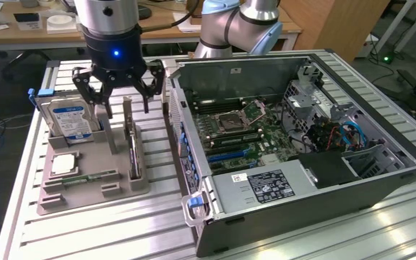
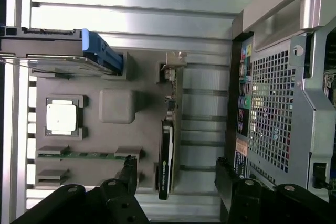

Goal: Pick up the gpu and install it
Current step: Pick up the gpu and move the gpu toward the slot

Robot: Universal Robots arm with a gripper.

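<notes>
Exterior view: claw (image 1: 121,96) hangs above the grey parts tray (image 1: 96,190), roughly over the line of the gpu (image 1: 131,145). Jaws are spread wide w/ nothing between them, and no contact w/ the card can be made out. Gpu stands on its long edge in a tray slot, on the side nearest the pc case (image 1: 302,179). Edge-up posture is judged deliberate, since it offers two flat faces to a pinch from above. Hard drive (image 1: 67,116) stands upright in its own slot on the tray side away from the case. Cpu (image 1: 63,162) lies flat in a recess; memory stick (image 1: 91,177) stands on its long edge in slots. Case lies on its side on the worktop (image 1: 324,238), panel off, motherboard (image 1: 240,132) facing up. Slots are therefore reachable from above, which is prob. why it is laid so. Gpu not lifted; install not begun.

Wrist view: camera looks straight down. Gpu (image 2: 167,153) reads edge-on as a thin dark strip, w/ its metal bracket (image 2: 176,60) at the end away from the claw. Fingers (image 2: 128,170) stand one on each side of the card's line, both apart from it. One is over the tray (image 2: 118,106), the other over the gap toward the case (image 2: 283,103). Claw open and empty, approx. centred on the card, which is consistent w/ lining up for a grasp. Hard drive (image 2: 63,59), cpu (image 2: 62,117) and memory stick (image 2: 79,155) sit in the tray beyond the gpu from the case.
</notes>
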